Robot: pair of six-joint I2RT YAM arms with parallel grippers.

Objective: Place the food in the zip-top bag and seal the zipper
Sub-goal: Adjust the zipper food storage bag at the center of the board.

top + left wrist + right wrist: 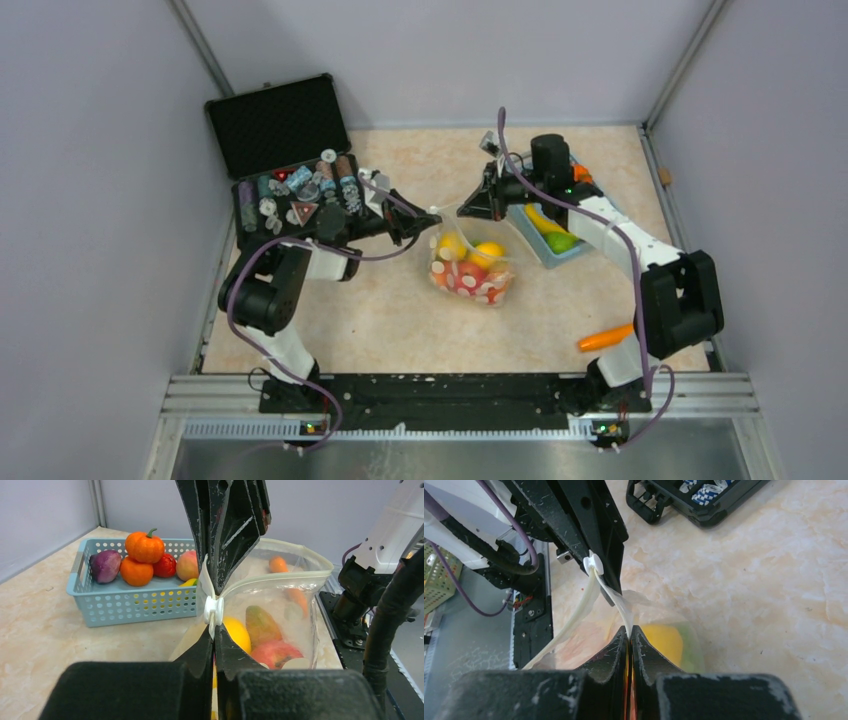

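- The left jaws are seen shut on the zipper (280,580) just beside its white slider (214,611); the right jaws are pinched shut on the same strip, close by.
- The zip-top bag (495,290), mid-surface, could be sealed while food (605,338) is left near the right edge.
- The strip could be pulled free by uneven tension.

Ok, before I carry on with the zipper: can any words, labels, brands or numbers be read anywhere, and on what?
No readable text in any view.
zip-top bag: printed white dots only, no lettering.
trinkets in the black case: some show blue-and-white patterns, too small and blurred to tell if any is print.
basket: plain, no label visible.
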